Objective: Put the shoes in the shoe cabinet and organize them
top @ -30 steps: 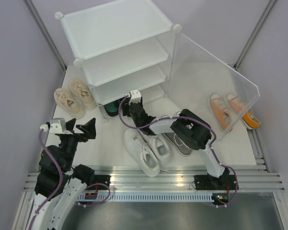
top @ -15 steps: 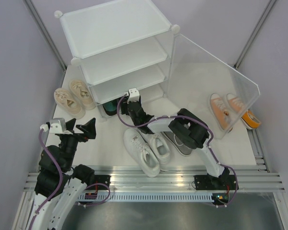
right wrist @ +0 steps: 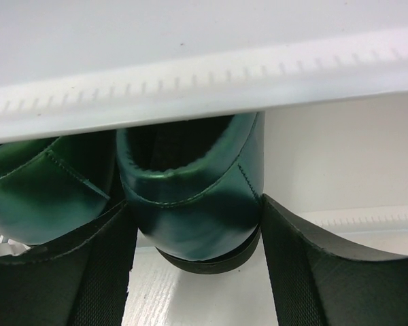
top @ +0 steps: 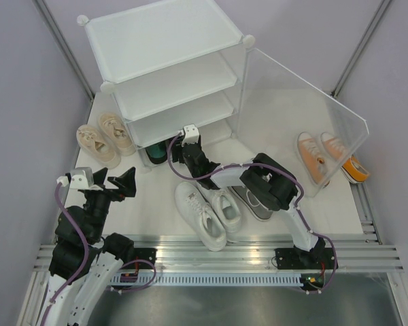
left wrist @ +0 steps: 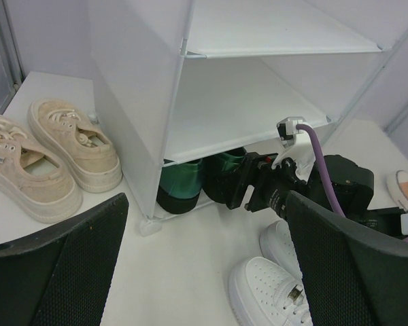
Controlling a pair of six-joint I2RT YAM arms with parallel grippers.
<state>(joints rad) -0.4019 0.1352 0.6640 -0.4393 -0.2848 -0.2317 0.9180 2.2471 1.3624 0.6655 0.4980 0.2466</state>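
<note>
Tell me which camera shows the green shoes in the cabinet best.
Right wrist: one heel of the green shoes fills the frame between the fingers of the right pincer, stitching visible. Left wrist shows both heels poking from the bottom tier of the shoe cabinet, behind the right arm. Top external catches only a dark sliver.
</note>
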